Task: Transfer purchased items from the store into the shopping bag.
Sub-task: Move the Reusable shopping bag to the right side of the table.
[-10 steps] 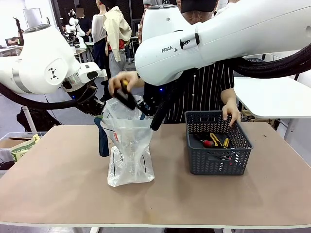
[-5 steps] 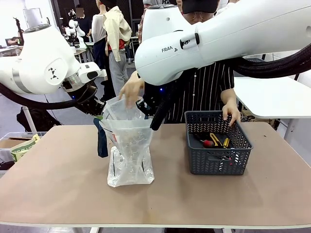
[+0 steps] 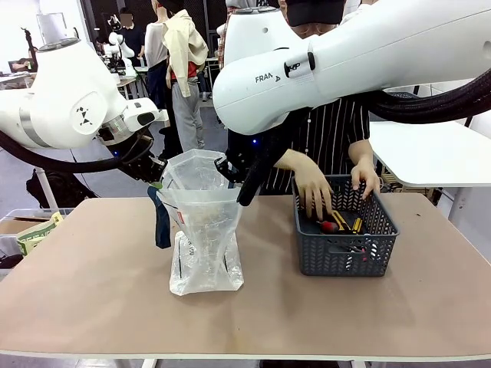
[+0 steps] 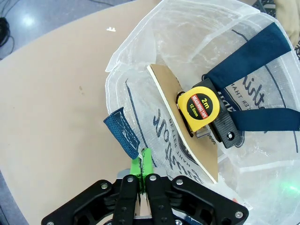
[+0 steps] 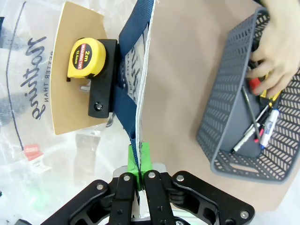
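Observation:
The shopping bag (image 3: 203, 238), translucent white with dark blue handles, stands open left of the table's middle. My left gripper (image 3: 159, 173) is shut on its left rim, and my right gripper (image 3: 230, 173) is shut on its right rim. In the left wrist view the green pads (image 4: 142, 161) pinch the rim beside a blue handle tab. Inside the bag lies a yellow tape measure (image 4: 201, 105) on a brown card, also seen from the right wrist as the tape measure (image 5: 86, 57). More purchased items (image 3: 337, 222) lie in the basket, where a person's hand (image 3: 314, 195) reaches.
A dark grey mesh basket (image 3: 349, 257) stands right of the bag, with pens and small tools (image 5: 262, 126) inside. The person's other hand (image 3: 367, 180) rests on its far rim. Bare tabletop (image 3: 92, 291) lies in front of and left of the bag.
The person's hand held a carded yellow-and-black item over the bag, let it drop in, then moved right into the basket. Both grippers have kept still on the rim.

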### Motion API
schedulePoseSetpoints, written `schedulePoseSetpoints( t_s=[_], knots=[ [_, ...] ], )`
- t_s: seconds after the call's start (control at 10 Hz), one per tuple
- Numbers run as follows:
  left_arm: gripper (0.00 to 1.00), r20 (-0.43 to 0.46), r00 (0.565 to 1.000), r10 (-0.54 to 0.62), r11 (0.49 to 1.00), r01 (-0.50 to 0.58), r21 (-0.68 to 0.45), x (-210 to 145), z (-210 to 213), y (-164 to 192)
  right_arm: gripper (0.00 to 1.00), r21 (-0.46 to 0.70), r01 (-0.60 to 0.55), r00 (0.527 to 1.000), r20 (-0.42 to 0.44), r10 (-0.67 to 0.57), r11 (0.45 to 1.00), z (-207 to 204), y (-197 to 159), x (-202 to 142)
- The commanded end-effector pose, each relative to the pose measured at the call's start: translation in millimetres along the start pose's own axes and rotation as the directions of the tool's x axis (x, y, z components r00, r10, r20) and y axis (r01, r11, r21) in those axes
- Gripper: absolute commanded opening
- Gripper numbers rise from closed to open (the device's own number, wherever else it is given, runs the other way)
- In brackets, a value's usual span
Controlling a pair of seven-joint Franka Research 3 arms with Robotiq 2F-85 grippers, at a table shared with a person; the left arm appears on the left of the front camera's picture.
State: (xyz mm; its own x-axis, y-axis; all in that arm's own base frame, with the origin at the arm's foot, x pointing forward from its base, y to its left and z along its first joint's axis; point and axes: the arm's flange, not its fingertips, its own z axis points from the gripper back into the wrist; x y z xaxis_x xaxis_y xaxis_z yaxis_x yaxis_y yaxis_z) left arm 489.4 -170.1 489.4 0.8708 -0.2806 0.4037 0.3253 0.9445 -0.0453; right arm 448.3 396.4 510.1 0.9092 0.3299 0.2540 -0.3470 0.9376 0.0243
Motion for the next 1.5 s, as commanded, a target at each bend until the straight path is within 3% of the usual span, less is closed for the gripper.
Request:
schedulePoseSetpoints(
  t_s=[0.0,1.4],
  knots=[
    [0.00,0.004,1.000,0.003,1.000,-0.003,0.001,-0.3,1.2,1.1,0.00,0.002,-0.011,1.000,0.001,0.011,1.000,-0.1,-1.3,-1.6],
    [0.00,0.004,1.000,0.003,1.000,-0.003,0.001,-0.3,1.2,1.1,0.00,0.002,-0.011,1.000,0.001,0.011,1.000,-0.1,-1.3,-1.6]
  ],
)
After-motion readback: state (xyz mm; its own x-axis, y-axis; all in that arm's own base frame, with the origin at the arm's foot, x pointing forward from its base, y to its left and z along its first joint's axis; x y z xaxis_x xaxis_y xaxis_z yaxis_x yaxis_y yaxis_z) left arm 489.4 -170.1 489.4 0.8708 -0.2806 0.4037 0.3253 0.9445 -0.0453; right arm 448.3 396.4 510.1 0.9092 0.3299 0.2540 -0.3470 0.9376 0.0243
